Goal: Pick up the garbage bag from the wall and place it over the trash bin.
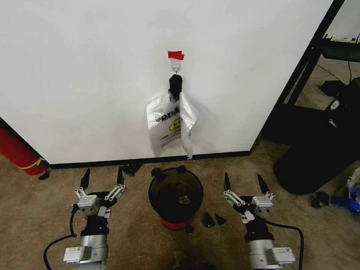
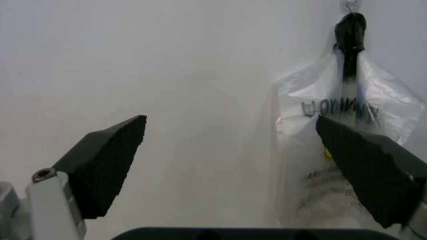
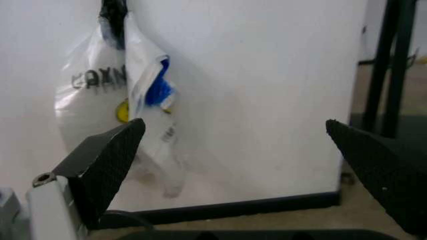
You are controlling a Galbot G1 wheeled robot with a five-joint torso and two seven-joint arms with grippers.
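The garbage bag (image 1: 186, 121) hangs from the hook (image 1: 176, 68) on the wall (image 1: 84, 73), above the trash bin (image 1: 175, 194). Left end effector (image 1: 102, 179) and right end effector (image 1: 243, 183) wait released, low beside it. Snatching the white printed bag (image 1: 164, 121) instead seems the likeliest slip.

You can see black lettering on the white bag (image 1: 163, 119) — too crumpled to read — above a yellow smiley.
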